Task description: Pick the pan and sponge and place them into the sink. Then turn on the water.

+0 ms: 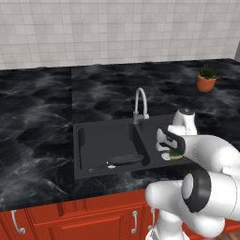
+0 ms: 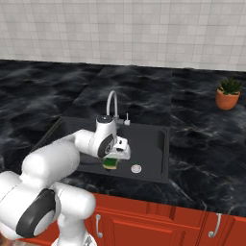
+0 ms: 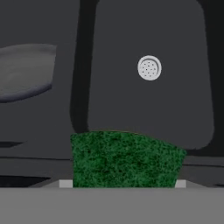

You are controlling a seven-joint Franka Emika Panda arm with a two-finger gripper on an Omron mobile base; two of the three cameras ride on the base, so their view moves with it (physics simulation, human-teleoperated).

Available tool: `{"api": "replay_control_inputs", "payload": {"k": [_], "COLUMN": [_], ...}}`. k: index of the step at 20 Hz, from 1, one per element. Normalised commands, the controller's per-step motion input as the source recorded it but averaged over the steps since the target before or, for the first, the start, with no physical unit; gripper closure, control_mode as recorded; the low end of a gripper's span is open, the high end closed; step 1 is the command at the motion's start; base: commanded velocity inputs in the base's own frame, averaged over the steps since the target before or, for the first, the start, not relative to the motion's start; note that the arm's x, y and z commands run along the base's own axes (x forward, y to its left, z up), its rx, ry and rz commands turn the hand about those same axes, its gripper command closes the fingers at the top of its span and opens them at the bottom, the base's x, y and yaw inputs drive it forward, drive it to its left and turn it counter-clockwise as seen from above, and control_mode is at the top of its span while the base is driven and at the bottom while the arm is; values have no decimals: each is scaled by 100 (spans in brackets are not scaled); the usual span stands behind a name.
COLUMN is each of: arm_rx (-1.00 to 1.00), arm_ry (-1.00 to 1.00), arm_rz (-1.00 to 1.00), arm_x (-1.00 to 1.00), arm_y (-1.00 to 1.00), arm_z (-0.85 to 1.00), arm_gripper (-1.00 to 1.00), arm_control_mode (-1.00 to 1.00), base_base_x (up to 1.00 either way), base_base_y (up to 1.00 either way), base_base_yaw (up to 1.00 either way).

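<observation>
Across the black marble counter, the double-basin sink is set, with the arched faucet behind its divider. The pan is seen lying in the left basin. Above the right basin, the sponge is held clamped between the fingers, green side uppermost.

Robot arm: glossy white rounded tubular segments joined by dark grey ring-shaped joints, a rounded cap with a dark grey top at the wrist, and a white boxy hand with black trim on its sides.
</observation>
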Motion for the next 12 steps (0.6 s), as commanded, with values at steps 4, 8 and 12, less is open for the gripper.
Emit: {"api": "replay_control_inputs", "payload": {"k": [4,8,12], "arm_rx": [-5,-4,-5], "arm_ry": [0,0,0], "arm_rz": [-2,-3,-2], "arm_x": [0,11,20], "arm_y": [68,54,54], "arm_z": [19,27,18], "arm_gripper": [100,100,100], "arm_control_mode": [-100,-100,-100], "base_base_x": [0,0,0], "base_base_y": [0,0,0], "base_base_yaw": [0,0,0]}}
